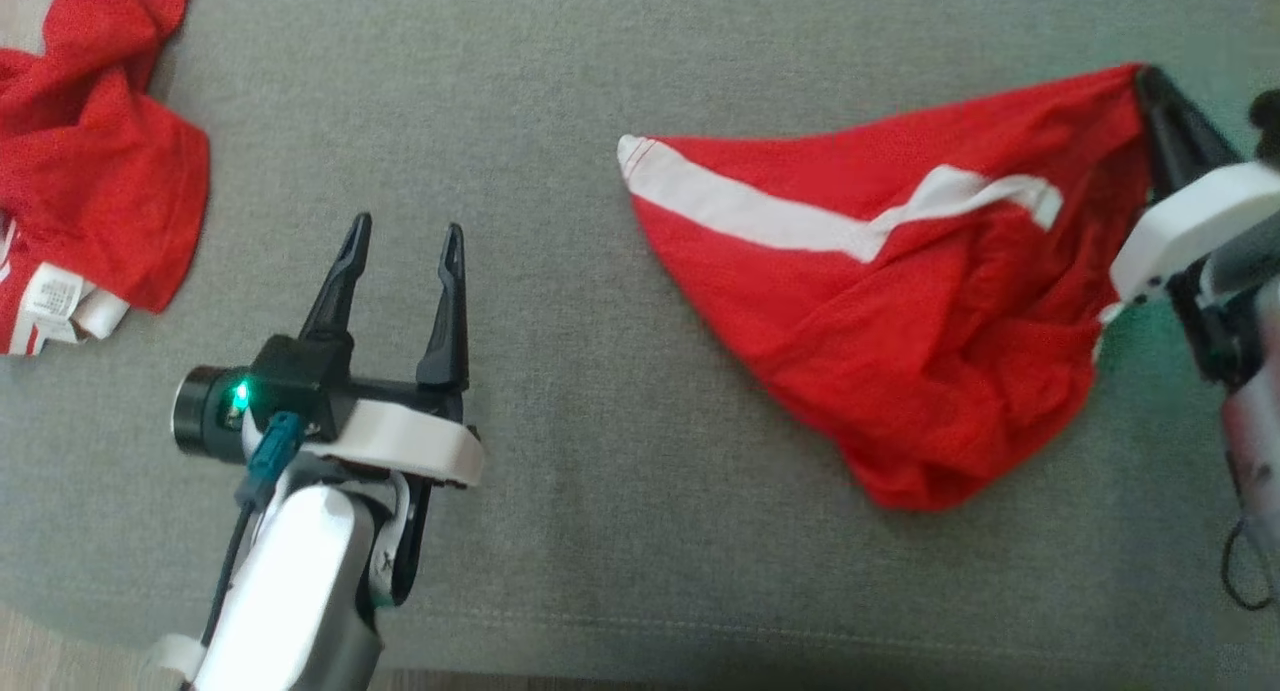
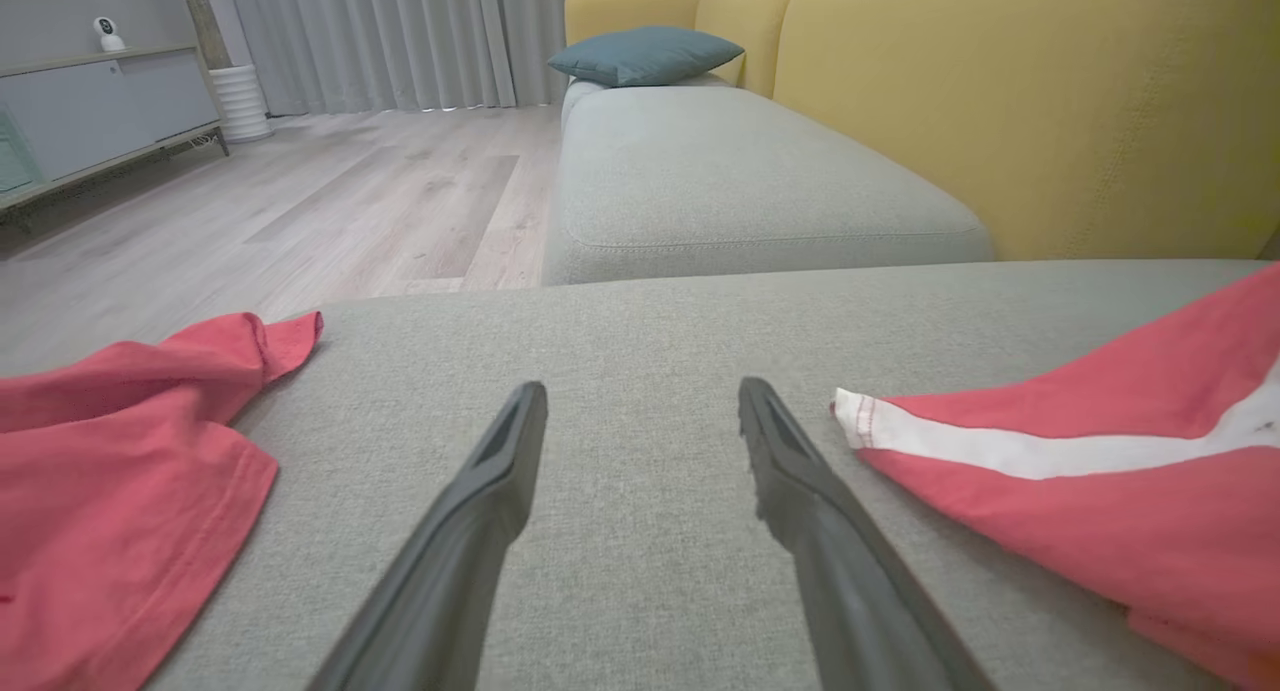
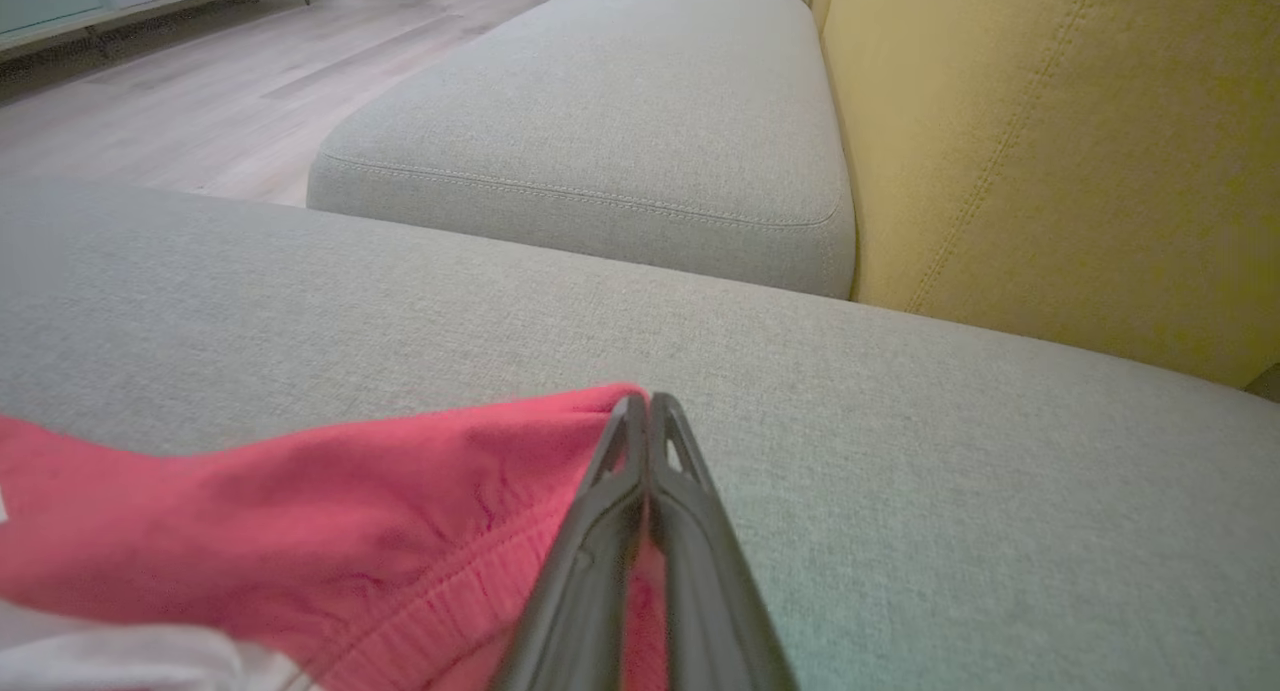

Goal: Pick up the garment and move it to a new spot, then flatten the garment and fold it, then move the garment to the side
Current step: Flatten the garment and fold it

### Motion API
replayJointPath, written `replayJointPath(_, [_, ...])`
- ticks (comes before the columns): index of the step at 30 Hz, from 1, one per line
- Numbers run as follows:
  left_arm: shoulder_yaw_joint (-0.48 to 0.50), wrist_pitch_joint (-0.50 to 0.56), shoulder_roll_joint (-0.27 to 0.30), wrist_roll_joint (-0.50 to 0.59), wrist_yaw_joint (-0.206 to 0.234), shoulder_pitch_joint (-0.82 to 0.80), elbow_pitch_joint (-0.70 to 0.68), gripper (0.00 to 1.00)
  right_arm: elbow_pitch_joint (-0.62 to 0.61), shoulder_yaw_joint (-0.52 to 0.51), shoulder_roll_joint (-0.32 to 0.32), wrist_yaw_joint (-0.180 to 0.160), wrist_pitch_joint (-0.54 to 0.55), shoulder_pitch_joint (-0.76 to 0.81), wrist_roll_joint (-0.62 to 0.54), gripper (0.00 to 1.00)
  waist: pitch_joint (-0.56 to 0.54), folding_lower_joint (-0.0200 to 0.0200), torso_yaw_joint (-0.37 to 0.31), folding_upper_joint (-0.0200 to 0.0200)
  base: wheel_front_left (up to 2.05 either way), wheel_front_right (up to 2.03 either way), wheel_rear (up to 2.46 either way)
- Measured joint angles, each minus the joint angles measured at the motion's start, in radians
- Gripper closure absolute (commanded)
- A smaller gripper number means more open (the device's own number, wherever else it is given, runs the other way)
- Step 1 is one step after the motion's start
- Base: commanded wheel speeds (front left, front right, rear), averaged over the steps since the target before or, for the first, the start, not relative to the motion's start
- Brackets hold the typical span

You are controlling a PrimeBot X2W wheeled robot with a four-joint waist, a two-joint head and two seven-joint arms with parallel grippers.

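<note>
Head view crops the right tool (image 1: 1148, 75) (pinching the garment (image 1: 900, 351)).

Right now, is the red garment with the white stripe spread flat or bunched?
Bunched: the red garment lies crumpled in a wedge, one corner pinched in the shut right hand.

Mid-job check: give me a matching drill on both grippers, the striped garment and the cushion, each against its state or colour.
Things:
1 left gripper
2 right gripper
3 striped garment
4 cushion

States or colours:
A teal
B clamped shut
C open, nothing between the fingers
D red with a white band

Pairs: 1-C, 2-B, 3-D, 4-A
</note>
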Motion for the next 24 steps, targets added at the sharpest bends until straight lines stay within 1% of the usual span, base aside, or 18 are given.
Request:
replayJointPath(3, [0.012,0.0,-0.008,0.008,-0.003,-0.004,-0.001,0.0,0.076,0.001,-0.007,0.0,-0.029,-0.047,0.0,1.0,0.015,0.0,0.01,0.0,0.0,0.0,0.0])
replayJointPath(6, [0.018,0.0,-0.013,0.008,-0.008,-0.004,0.0,0.0,0.154,0.035,-0.005,0.0,-0.038,-0.073,0.0,1.0,0.022,0.0,0.013,0.0,0.0,0.0,0.0])
replayJointPath(7, [0.019,0.0,-0.016,0.009,-0.008,-0.004,0.001,0.0,0.177,0.045,-0.002,0.0,-0.046,-0.076,0.0,0.85,0.022,0.0,0.012,0.0,0.0,0.0,0.0])
replayJointPath(8, [0.021,0.0,-0.018,0.013,-0.009,-0.004,0.003,0.0,0.197,0.049,0.003,0.0,-0.058,-0.076,0.004,0.46,0.02,0.0,0.01,0.0,0.0,0.0,0.0])
replayJointPath(9, [0.021,0.0,-0.02,0.016,-0.009,-0.004,0.005,0.0,0.217,0.053,0.006,0.0,-0.07,-0.076,0.007,0.0,0.016,0.0,0.008,0.0,0.0,0.0,0.0])
replayJointPath(13, [0.024,0.0,-0.021,0.017,-0.018,-0.003,0.016,0.0,0.253,0.055,0.016,0.0,-0.129,-0.074,0.042,0.0,-0.004,0.0,-0.005,0.0,0.0,0.0,0.0])
replayJointPath(16, [0.029,0.0,-0.021,0.017,-0.018,0.005,0.022,0.0,0.234,0.053,0.024,0.0,-0.176,-0.064,0.069,0.0,-0.026,0.0,-0.016,0.0,0.0,0.0,0.0])
replayJointPath(19, [0.037,0.0,-0.02,0.024,-0.018,0.015,0.027,0.0,0.163,0.028,0.029,0.0,-0.23,-0.012,0.081,0.0,-0.051,0.0,-0.028,0.0,0.0,0.0,0.0])
replayJointPath(22, [0.049,0.0,-0.018,0.024,-0.018,0.037,0.029,0.0,0.066,-0.01,0.046,0.0,-0.252,0.082,0.076,0.0,-0.081,0.0,-0.04,0.0,0.0,0.0,0.0])
replayJointPath(23, [0.052,0.0,-0.016,0.024,-0.017,0.046,0.029,0.0,0.025,-0.027,0.056,0.0,-0.257,0.119,0.069,0.0,-0.091,0.0,-0.044,0.0,0.0,0.0,0.0])
replayJointPath(24, [0.053,0.0,-0.013,0.024,-0.016,0.06,0.03,0.0,-0.058,-0.059,0.082,0.0,-0.257,0.192,0.049,0.0,-0.112,0.0,-0.05,0.0,0.0,0.0,0.0])
